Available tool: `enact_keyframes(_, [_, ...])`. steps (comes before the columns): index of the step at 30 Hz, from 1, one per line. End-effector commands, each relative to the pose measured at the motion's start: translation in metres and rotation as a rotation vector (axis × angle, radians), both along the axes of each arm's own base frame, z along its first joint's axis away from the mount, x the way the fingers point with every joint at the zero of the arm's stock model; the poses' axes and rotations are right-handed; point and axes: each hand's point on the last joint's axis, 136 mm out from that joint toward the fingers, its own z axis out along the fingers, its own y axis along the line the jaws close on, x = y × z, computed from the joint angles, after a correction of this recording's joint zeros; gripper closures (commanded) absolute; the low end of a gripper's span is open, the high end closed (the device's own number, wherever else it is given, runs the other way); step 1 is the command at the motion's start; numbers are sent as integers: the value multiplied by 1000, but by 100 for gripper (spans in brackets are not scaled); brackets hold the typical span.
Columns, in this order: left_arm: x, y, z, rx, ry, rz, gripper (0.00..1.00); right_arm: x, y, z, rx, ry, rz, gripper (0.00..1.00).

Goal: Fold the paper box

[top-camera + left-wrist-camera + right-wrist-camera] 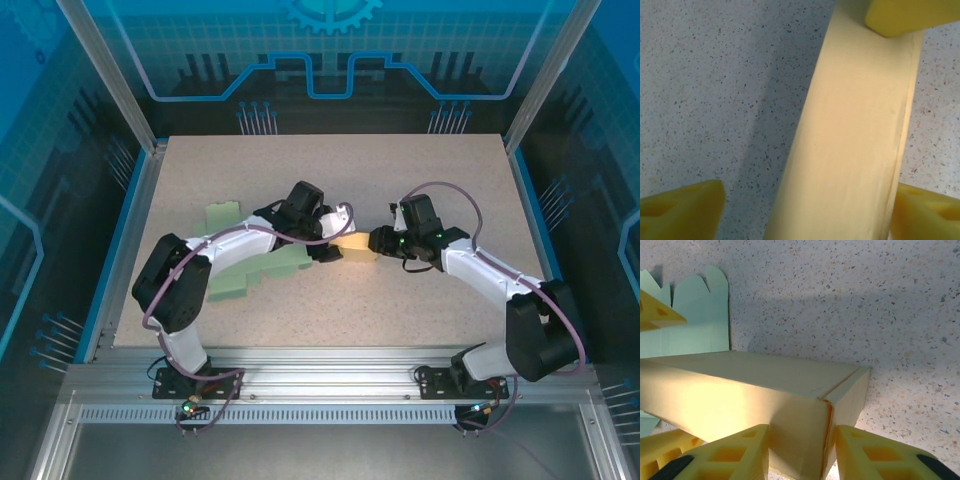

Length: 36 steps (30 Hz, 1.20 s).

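Top view: speckled beige tabletop (pixel 420 180) inside a blue-lit panelled enclosure (pixel 330 50). Pale yellow paper box (pixel 355 245) at centre, flat green paper sheets (pixel 225 215) to its left.
Left wrist: left gripper (pixel 802 212) jaws apart, straddling the box.
Right wrist: right gripper (pixel 802 450) clamps the box's end.

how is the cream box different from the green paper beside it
The cream box is pale yellow; the green paper is mint. The cream box is folded up with raised walls; the green paper lies flat, unfolded, with rounded tabs. Both are card, but only the green paper is on the speckled table.
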Motion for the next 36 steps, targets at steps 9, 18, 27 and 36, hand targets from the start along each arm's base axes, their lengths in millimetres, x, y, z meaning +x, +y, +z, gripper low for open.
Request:
enact_keyframes(9, [10,-3,4,75,-169,-27,54,-19,-26,15,-123,53,-16,40])
enact_keyframes(18, [52,-50,14,80,-431,3,53,-40,-70,88,-162,-112,-130,0])
enact_keyframes(27, [105,-95,5,114,-583,16,52,-88,-121,147,-201,-357,-279,0])
enact_keyframes(36, [113,-115,-14,169,-631,-20,20,-113,-147,172,-144,-518,-410,0])
